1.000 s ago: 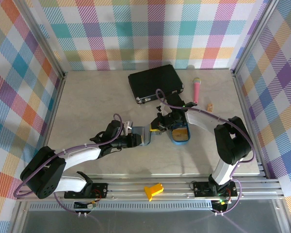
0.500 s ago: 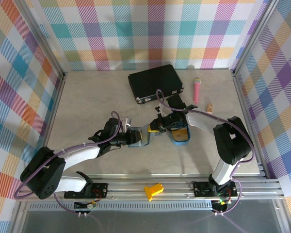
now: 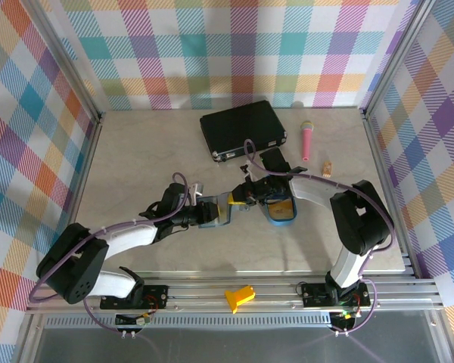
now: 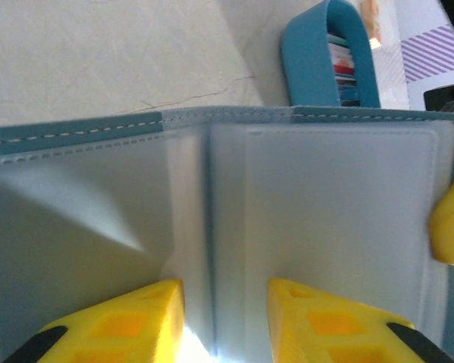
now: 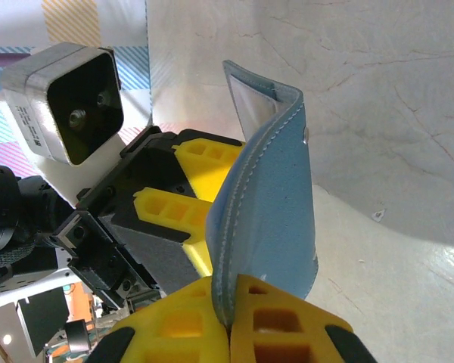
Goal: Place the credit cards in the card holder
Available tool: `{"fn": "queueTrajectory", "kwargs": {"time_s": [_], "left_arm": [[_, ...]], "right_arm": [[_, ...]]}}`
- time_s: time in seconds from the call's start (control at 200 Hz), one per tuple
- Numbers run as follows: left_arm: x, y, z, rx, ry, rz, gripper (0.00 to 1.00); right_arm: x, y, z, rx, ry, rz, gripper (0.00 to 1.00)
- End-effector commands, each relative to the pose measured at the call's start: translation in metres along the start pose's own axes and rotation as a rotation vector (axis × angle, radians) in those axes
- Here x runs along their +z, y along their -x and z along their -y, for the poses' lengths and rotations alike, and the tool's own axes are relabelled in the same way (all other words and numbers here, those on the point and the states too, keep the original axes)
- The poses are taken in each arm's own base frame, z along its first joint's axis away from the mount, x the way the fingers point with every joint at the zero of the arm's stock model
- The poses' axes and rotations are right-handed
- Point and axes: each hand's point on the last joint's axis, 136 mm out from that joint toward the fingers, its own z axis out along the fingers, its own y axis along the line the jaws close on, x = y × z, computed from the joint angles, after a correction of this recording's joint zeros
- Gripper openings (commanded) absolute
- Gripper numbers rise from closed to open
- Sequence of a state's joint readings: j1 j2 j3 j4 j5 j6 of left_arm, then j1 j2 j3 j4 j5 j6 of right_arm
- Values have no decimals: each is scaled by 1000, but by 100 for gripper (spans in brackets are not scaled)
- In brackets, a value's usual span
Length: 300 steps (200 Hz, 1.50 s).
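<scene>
Right claw (image 5: 228,293) pinches card holder (image 5: 268,197); left claw (image 4: 225,291) straddles its fold.

Left arm (image 3: 129,242) and right arm (image 3: 315,186) reach inward, nearly meeting; left jaws part-closed, right jaws pinched tight.

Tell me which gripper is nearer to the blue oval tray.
Right. The right gripper pinches the card holder just beside the blue oval tray; the left gripper straddles its fold farther left.
</scene>
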State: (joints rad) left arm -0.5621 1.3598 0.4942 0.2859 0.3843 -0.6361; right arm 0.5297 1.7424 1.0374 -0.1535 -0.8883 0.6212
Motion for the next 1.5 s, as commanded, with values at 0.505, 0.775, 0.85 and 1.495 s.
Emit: {"fn": "queueTrajectory", "kwargs": {"time_s": [0.505,0.775,0.85,1.495], "left_arm": [[8,-8,-32,-34,52,-11,26],[12,-13,-41,-62,69,-31,0],[14,-13,-42,-68,73,-38,0],[14,-14,-69,-128,195,-45,0]], "right_arm": [[16,-4,39,62,-34,-24,0],[19,-9,48,71,-42,-34,0],[20,-9,50,72,-43,-37,0],[9,-9,83,-10,-232,-16,1]]}}
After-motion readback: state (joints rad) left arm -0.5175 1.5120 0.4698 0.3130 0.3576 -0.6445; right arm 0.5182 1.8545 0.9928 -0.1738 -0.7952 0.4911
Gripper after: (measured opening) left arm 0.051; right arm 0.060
